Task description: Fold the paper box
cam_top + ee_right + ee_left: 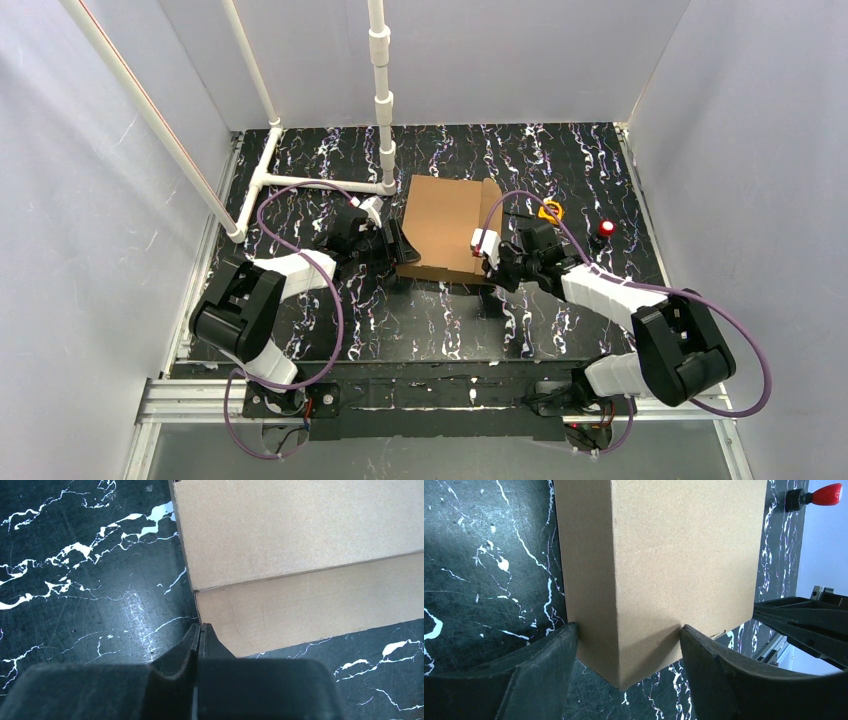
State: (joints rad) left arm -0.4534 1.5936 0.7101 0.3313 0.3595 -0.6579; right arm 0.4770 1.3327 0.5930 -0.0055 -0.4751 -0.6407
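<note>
The paper box [445, 225] is brown cardboard, folded into a low box shape at the table's middle. My left gripper [398, 245] is at its left near corner. In the left wrist view this gripper [628, 630] is open; the box [674, 555] corner sits between the fingers [549, 660], and both tips touch its faces. My right gripper [492, 262] is at the box's right near corner. In the right wrist view it [200, 627] is shut, its tips touching the corner edge of the box [300, 555]. I see no cardboard between the jaws.
A small orange tape measure [550, 211] and a red-knobbed item [606, 228] lie right of the box; the red knob also shows in the left wrist view [824, 494]. A white pipe frame [383, 100] stands at the back left. White walls enclose the black marbled table [450, 320].
</note>
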